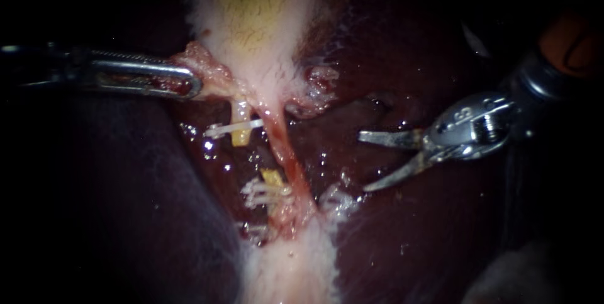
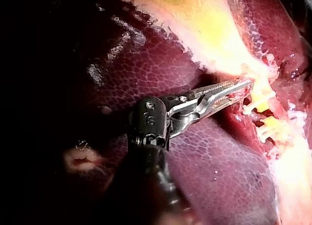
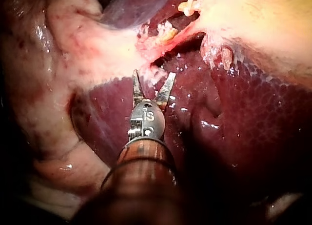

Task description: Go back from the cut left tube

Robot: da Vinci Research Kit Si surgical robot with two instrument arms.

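The left tube is cut in two: an upper yellow stump (image 1: 240,129) with one white clip (image 1: 231,128) across it, and a lower stump (image 1: 272,179) with white clips (image 1: 264,192) on it. A pink tube (image 1: 286,153) runs whole just right of them. My left instrument (image 1: 189,84) is shut on a flap of pale tissue (image 1: 211,71) at the gallbladder's (image 1: 261,21) base, holding it leftward; the left wrist view shows the same grip (image 2: 241,88). My right instrument (image 1: 365,160), with two curved blades, stands open over the liver (image 1: 402,58), well right of the tubes (image 3: 153,81).
Dark liver (image 1: 126,203) lies on both sides of the pale band of tissue (image 1: 289,266) that runs down the middle. A ragged patch of tissue (image 1: 318,90) sits right of the gallbladder's base. In the right wrist view pale fatty tissue (image 3: 44,88) lies beside the shaft.
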